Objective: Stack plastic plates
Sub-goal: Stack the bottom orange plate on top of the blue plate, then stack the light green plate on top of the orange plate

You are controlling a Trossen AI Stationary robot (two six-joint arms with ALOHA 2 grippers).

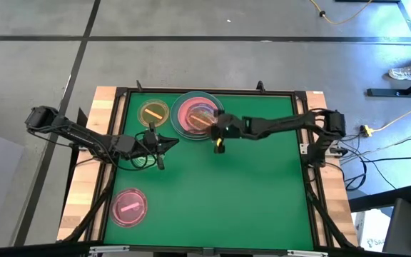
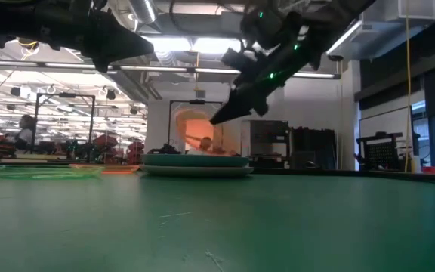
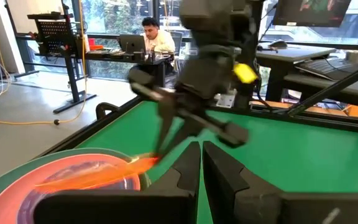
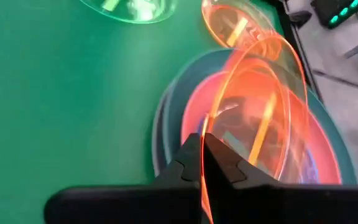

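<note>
**Now an orange plate held on edge over the stack**

Clamped by its rim, a translucent orange small plate tilts steeply above the stack of large plates at the table's far side, pinched between the right gripper's closed fingers. Beside the stack lies a yellow-green small plate; a pink small plate sits well apart, near the front-left corner. The left gripper hovers near the stack, fingers together and empty.

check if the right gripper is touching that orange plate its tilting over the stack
Touching. In the right wrist view, the right gripper is shut on the orange plate, its rim pinched between the two dark fingers.
</note>
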